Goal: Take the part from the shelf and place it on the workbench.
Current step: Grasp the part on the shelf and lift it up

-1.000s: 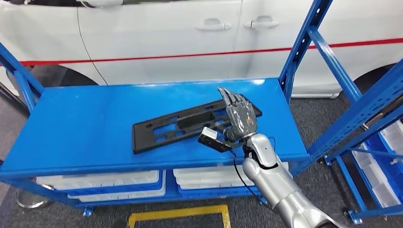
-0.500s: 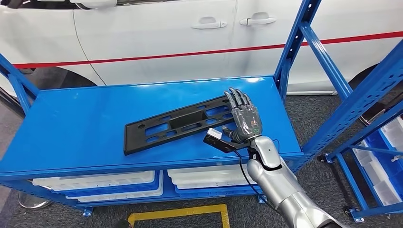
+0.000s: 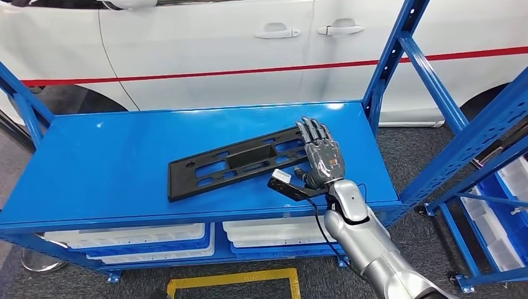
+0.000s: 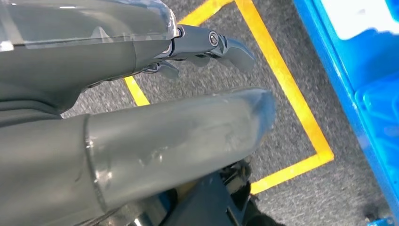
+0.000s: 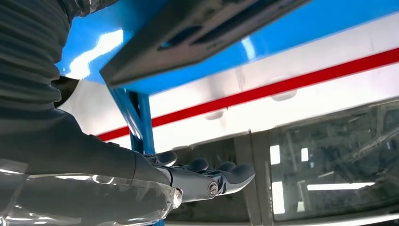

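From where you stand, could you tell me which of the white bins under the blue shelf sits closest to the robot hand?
The right-hand white bin, just under the shelf edge below the right robot hand; the other bin lies far toward the shelf's left end.

The right hand (image 3: pixel 322 160) covers the near-right end of the black part (image 3: pixel 236 161), so any contact there is hidden, and the white car (image 3: pixel 249 43) runs off the frame's top.
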Motion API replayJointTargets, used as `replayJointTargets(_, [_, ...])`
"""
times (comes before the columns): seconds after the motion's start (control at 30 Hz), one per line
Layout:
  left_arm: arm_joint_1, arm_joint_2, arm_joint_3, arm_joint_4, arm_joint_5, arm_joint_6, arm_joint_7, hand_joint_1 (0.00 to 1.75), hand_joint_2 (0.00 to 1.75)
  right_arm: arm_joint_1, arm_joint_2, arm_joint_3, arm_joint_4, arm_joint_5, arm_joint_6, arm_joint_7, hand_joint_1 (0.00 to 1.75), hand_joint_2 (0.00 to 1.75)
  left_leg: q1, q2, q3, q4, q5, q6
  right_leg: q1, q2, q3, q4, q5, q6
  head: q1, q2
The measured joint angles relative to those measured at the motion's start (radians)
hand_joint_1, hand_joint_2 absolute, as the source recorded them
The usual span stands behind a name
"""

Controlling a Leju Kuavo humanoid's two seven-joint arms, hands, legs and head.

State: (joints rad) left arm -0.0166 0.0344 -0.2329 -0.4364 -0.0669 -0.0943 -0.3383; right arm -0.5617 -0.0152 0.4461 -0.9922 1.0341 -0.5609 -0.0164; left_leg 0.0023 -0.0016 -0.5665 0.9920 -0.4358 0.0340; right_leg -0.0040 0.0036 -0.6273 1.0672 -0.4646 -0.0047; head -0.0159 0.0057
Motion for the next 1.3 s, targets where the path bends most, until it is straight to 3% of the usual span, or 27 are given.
replayJointTargets(0.1, [0.001,0.000,0.000,0.000,0.006,0.002,0.000,0.00,0.00,0.008,-0.015,-0.010,0.003,0.011,-0.006,-0.005,0.00,1.75,0.002,0.001,0.002,-0.005,0.004,0.009,-0.004,0.000,-0.079,0.168,-0.085,0.010,0.000,0.000])
replayJointTargets(0.13, [0.002,0.000,0.000,0.000,0.008,0.002,0.000,0.00,0.00,0.016,-0.022,-0.012,0.004,0.013,-0.007,-0.008,0.00,1.75,0.002,0.001,0.001,-0.004,0.003,0.009,-0.007,0.000,-0.103,0.216,-0.099,0.014,0.000,0.000])
replayJointTargets(0.17, [0.004,0.000,0.000,0.000,0.010,0.003,0.000,0.00,0.00,0.025,-0.028,-0.014,0.003,0.014,-0.007,-0.012,0.00,1.75,0.002,0.000,0.001,-0.003,0.003,0.008,-0.010,-0.001,-0.112,0.232,-0.095,0.017,0.000,0.000])
replayJointTargets(0.2, [0.006,0.000,0.000,0.000,0.011,0.003,0.000,0.00,0.00,0.032,-0.033,-0.017,0.002,0.015,-0.006,-0.016,0.00,1.75,0.003,-0.001,0.001,0.000,0.001,0.007,-0.014,-0.001,-0.102,0.211,-0.073,0.019,0.000,0.000])
replayJointTargets(0.27, [0.009,0.000,0.000,0.000,0.012,0.003,-0.001,0.00,0.00,0.041,-0.038,-0.020,-0.005,0.019,0.000,-0.028,0.00,1.75,0.006,-0.002,0.000,0.010,-0.006,-0.001,-0.019,-0.003,-0.043,0.088,-0.010,0.022,0.000,0.000])
replayJointTargets(0.33, [0.008,0.002,0.000,0.000,0.012,0.004,-0.003,0.00,0.00,0.049,-0.040,-0.021,-0.012,0.027,0.006,-0.040,0.00,1.75,0.004,-0.001,-0.006,0.024,-0.016,-0.014,-0.018,-0.002,0.000,-0.002,0.017,0.016,0.000,0.000])
replayJointTargets(0.43, [0.006,0.004,0.000,0.000,0.012,0.005,-0.005,0.00,0.00,0.067,-0.037,-0.021,-0.021,0.030,0.009,-0.050,0.00,1.75,0.004,-0.002,-0.010,0.028,-0.020,-0.030,-0.012,0.001,0.004,-0.016,0.016,-0.004,0.000,0.000])
replayJointTargets(0.5, [0.006,0.004,0.000,0.000,0.013,0.006,-0.006,0.00,0.00,0.071,-0.033,-0.021,-0.027,0.030,0.013,-0.055,0.00,1.75,0.007,-0.001,-0.020,0.054,-0.040,-0.039,-0.014,0.000,0.004,-0.020,0.020,-0.016,0.000,0.000])
replayJointTargets(0.6, [0.006,0.005,-0.001,0.000,0.014,0.007,-0.006,0.00,0.00,0.075,-0.024,-0.018,-0.036,0.028,0.023,-0.066,0.00,1.75,0.009,-0.001,-0.097,0.223,-0.130,-0.048,-0.012,-0.002,0.004,-0.023,0.021,-0.027,0.000,0.000])
replayJointTargets(0.63, [0.007,0.005,-0.001,0.000,0.014,0.007,-0.006,0.00,0.00,0.078,-0.021,-0.015,-0.037,0.027,0.026,-0.070,0.00,1.75,0.009,-0.001,-0.124,0.280,-0.151,-0.049,-0.010,-0.002,0.003,-0.022,0.020,-0.029,0.000,0.000])
replayJointTargets(0.67, [0.008,0.005,-0.001,0.000,0.014,0.008,-0.006,0.00,0.00,0.081,-0.018,-0.011,-0.038,0.026,0.028,-0.073,0.00,1.75,0.009,-0.001,-0.138,0.307,-0.153,-0.048,-0.008,-0.003,0.003,-0.022,0.020,-0.029,0.000,0.000])
replayJointTargets(0.7, [0.008,0.005,-0.001,0.000,0.014,0.008,-0.006,0.00,0.00,0.083,-0.015,-0.007,-0.039,0.025,0.029,-0.075,0.00,1.75,0.009,-0.001,-0.133,0.295,-0.136,-0.046,-0.006,-0.002,0.003,-0.021,0.020,-0.029,0.000,0.000])
replayJointTargets(0.73, [0.008,0.005,-0.001,0.000,0.014,0.008,-0.006,0.00,0.00,0.084,-0.011,-0.003,-0.041,0.024,0.031,-0.077,0.00,1.75,0.008,-0.001,-0.109,0.246,-0.103,-0.041,-0.005,-0.002,0.004,-0.021,0.020,-0.029,0.000,0.000])
replayJointTargets(0.77, [0.007,0.005,-0.001,0.000,0.014,0.009,-0.006,0.00,0.00,0.084,-0.007,0.000,-0.045,0.023,0.032,-0.079,0.00,1.75,0.007,-0.001,-0.075,0.175,-0.067,-0.036,-0.004,-0.002,0.004,-0.020,0.020,-0.029,0.000,0.000])
replayJointTargets(0.83, [0.003,0.006,-0.001,0.000,0.014,0.010,-0.007,0.00,0.00,0.083,-0.001,0.008,-0.053,0.019,0.034,-0.080,0.00,1.75,0.001,-0.001,-0.021,0.060,-0.027,-0.025,-0.001,-0.001,0.004,-0.019,0.021,-0.025,0.000,0.000])
replayJointTargets(0.93, [0.002,0.007,-0.001,0.000,0.014,0.014,-0.008,0.00,0.00,0.081,0.003,0.020,-0.060,0.008,0.036,-0.083,0.00,1.75,-0.005,-0.001,-0.007,0.025,-0.021,-0.015,-0.002,-0.002,0.003,-0.023,0.025,-0.010,0.000,0.000])
replayJointTargets(1.0, [0.002,0.007,-0.001,0.000,0.014,0.015,-0.008,0.00,0.00,0.080,0.005,0.027,-0.068,0.001,0.036,-0.085,0.00,1.75,-0.002,0.000,0.000,0.010,-0.011,-0.005,-0.003,-0.003,-0.002,-0.008,0.013,0.000,0.000,0.000])
replayJointTargets(1.07, [0.001,0.007,-0.001,0.000,0.014,0.015,-0.009,0.00,0.00,0.078,0.005,0.031,-0.074,-0.007,0.036,-0.086,0.00,1.75,0.002,0.002,0.004,-0.001,-0.003,0.004,-0.004,-0.003,-0.039,0.075,-0.039,0.006,0.001,0.000])
replayJointTargets(1.13, [0.000,0.007,-0.001,0.000,0.014,0.015,-0.009,0.00,0.00,0.081,0.005,0.040,-0.075,-0.012,0.036,-0.090,0.00,1.75,0.003,0.002,0.002,0.000,-0.002,0.008,-0.006,-0.003,-0.098,0.200,-0.097,0.011,0.000,0.000])
replayJointTargets(1.17, [0.000,0.007,-0.001,0.000,0.014,0.015,-0.009,0.00,0.00,0.084,0.005,0.045,-0.076,-0.014,0.036,-0.093,0.00,1.75,0.003,0.002,0.002,0.001,-0.003,0.008,-0.008,-0.003,-0.115,0.237,-0.105,0.013,0.001,0.000])
replayJointTargets(1.2, [0.000,0.007,-0.001,0.000,0.014,0.015,-0.009,0.00,0.00,0.086,0.005,0.049,-0.078,-0.014,0.036,-0.095,0.00,1.75,0.003,0.001,0.001,0.003,-0.004,0.007,-0.010,-0.003,-0.116,0.239,-0.093,0.014,0.001,0.000])
replayJointTargets(1.23, [0.000,0.007,-0.001,0.000,0.014,0.015,-0.009,0.00,0.00,0.086,0.005,0.052,-0.081,-0.015,0.036,-0.097,0.00,1.75,0.004,0.001,0.001,0.006,-0.006,0.005,-0.012,-0.003,-0.097,0.202,-0.066,0.015,0.001,0.000])
replayJointTargets(1.3, [0.000,0.007,-0.001,0.000,0.014,0.015,-0.009,0.00,0.00,0.083,0.005,0.056,-0.087,-0.018,0.036,-0.098,0.00,1.75,0.003,-0.001,-0.001,0.018,-0.014,-0.004,-0.013,-0.004,-0.030,0.071,-0.007,0.013,0.001,0.000])
